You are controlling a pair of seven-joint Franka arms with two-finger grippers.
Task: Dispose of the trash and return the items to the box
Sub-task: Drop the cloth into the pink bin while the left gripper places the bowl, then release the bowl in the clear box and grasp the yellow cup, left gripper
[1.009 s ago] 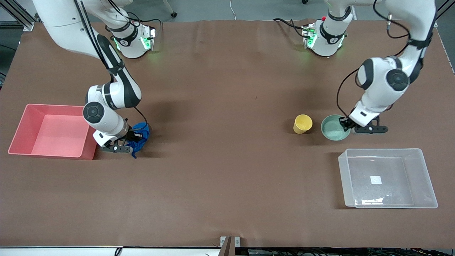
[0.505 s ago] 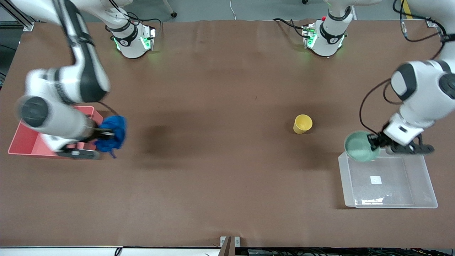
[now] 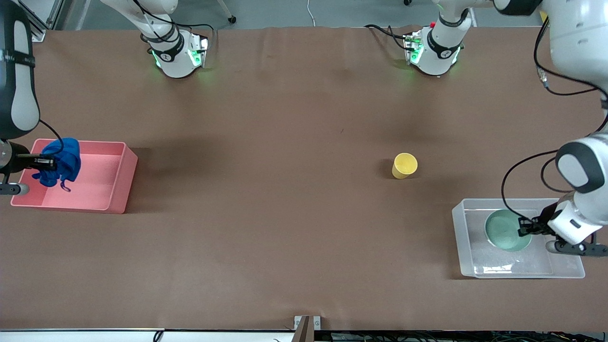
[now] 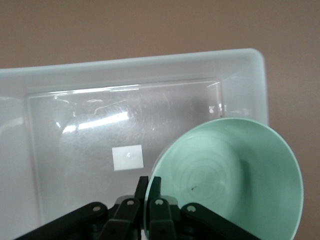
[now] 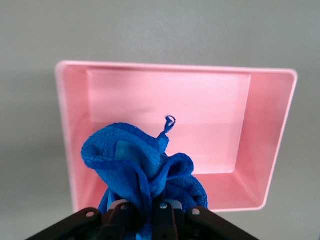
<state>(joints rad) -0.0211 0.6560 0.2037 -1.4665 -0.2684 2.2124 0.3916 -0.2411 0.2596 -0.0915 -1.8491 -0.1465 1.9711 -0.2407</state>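
Showing blank in the left wrist view, the box's (image 4: 240, 75) small white label (image 4: 127, 157) carries no readable writing. The left gripper (image 3: 525, 227) pinches the bowl (image 3: 506, 230) by its rim, tilted over the box (image 3: 565, 268); half a second ago it hung at the box's edge. The right gripper (image 3: 45, 163) is clamped on the trash (image 3: 61, 161), now over the pink bin (image 3: 121, 190), carried across from beside it. The cup (image 3: 404, 166) has stayed on the table (image 3: 285, 213), nearer the bases than the box.
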